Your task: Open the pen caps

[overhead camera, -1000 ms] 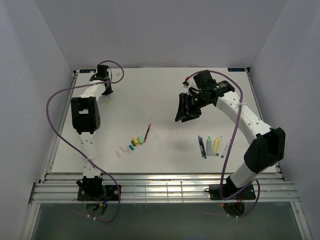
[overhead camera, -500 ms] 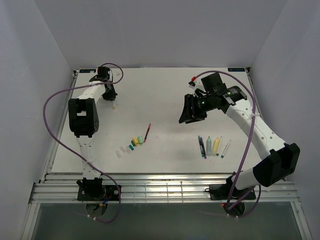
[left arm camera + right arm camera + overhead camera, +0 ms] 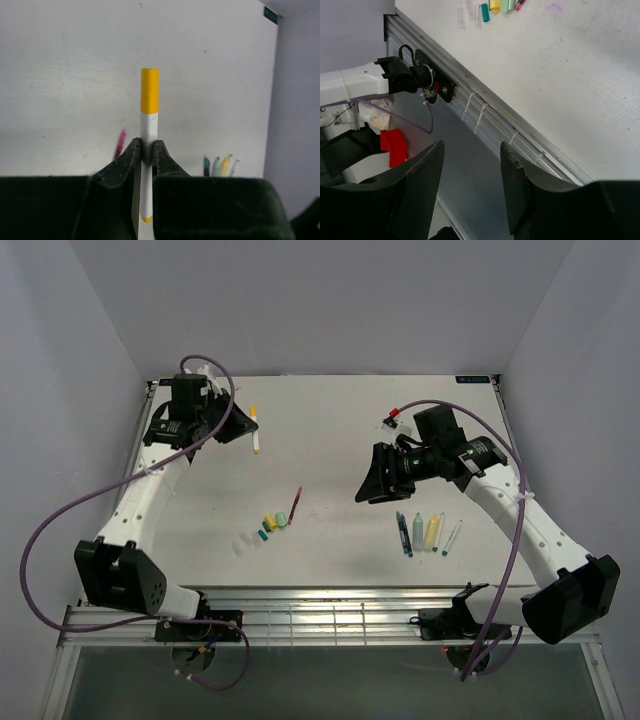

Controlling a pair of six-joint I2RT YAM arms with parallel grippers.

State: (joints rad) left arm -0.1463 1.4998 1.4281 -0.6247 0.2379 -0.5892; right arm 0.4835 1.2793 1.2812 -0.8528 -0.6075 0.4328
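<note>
My left gripper (image 3: 146, 146) is shut on a white pen (image 3: 149, 127) whose yellow cap (image 3: 149, 90) sticks out beyond the fingertips. From above, that pen (image 3: 255, 430) hangs over the far left of the table, in the left gripper (image 3: 236, 425). Loose pen caps (image 3: 272, 524), yellow, green and teal, lie in a short row at the front centre, and show again as caps (image 3: 495, 6) in the right wrist view. My right gripper (image 3: 368, 480) is open with nothing between its fingers (image 3: 427, 165), above the table's middle right.
A thin red pen (image 3: 296, 502) lies just beyond the caps. Several uncapped pens (image 3: 425, 531) lie side by side at the front right. The metal rail (image 3: 320, 615) runs along the near table edge. Purple cables loop beside both arms.
The left arm has swung out from the far-left corner and now holds the yellow-capped pen towards the centre. The right gripper has drifted slightly nearer and its jaws have widened.
</note>
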